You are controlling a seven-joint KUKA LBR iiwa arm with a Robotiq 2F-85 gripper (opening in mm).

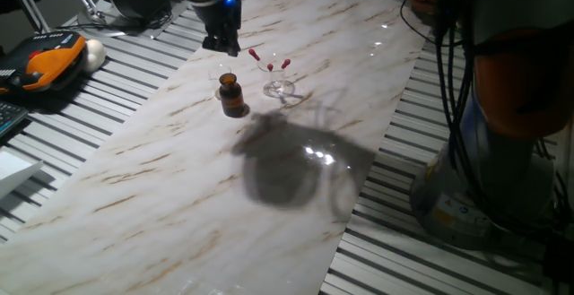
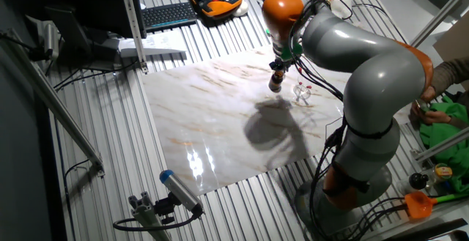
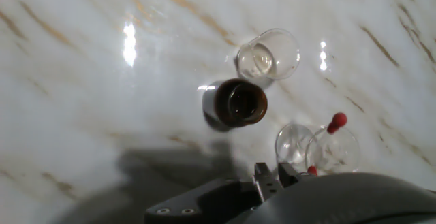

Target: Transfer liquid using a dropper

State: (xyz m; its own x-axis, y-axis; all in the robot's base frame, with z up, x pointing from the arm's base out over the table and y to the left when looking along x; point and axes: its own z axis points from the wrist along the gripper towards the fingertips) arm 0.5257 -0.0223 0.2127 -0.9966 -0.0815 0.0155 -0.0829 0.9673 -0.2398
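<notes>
Three droppers with red bulbs stand in a small clear glass on the marble table. In the hand view one bulb shows above that glass. A brown bottle stands open just left of the glass, and it also shows in the hand view. A small clear beaker stands beside the bottle. My gripper hangs above the table just behind the bottle, apart from the droppers. Its fingertips stand close together with nothing between them.
The marble board lies on a slatted metal table. An orange and black pendant and a keyboard lie off the board at the left. Cables and the robot base stand at the right. A person in green is at the right edge.
</notes>
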